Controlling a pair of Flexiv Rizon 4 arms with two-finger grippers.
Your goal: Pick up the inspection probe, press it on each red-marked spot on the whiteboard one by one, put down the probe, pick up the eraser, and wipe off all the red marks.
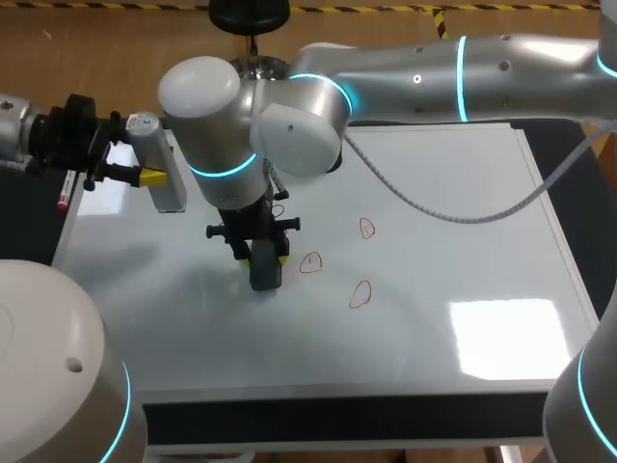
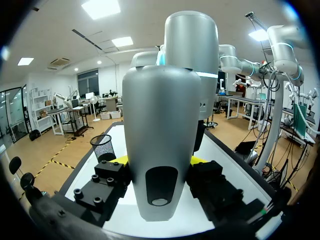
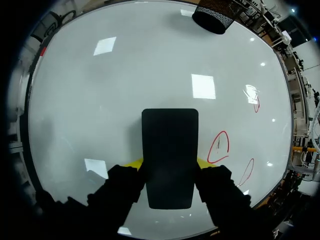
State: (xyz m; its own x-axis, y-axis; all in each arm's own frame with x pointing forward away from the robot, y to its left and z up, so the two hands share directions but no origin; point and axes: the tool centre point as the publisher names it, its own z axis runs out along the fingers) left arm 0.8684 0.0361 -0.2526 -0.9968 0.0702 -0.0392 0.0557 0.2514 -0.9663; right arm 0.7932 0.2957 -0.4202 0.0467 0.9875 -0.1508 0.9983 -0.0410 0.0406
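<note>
Right gripper point(image 3: 169, 162) clamps the dark eraser point(image 3: 170, 135) by its long sides, face down on the whiteboard point(image 3: 115, 75) just beside a red mark point(image 3: 219, 147), and it looks light, stiff and easy to hold mid-body, while left gripper point(image 2: 159, 162) pinches the probe point(image 2: 160, 125).

red marks point(image 1: 360, 294), white whiteboard point(image 1: 453, 260), black eraser point(image 3: 170, 155)

Silver arms point(image 1: 482, 68) — cyan rings point(image 1: 462, 66), yellow-tipped fingers point(image 1: 151, 177)

The whiteboard point(image 1: 415, 280) is smooth and glossy, the eraser point(image 3: 170, 155) dull and matt, the probe point(image 2: 160, 145) smooth satin plastic.
</note>
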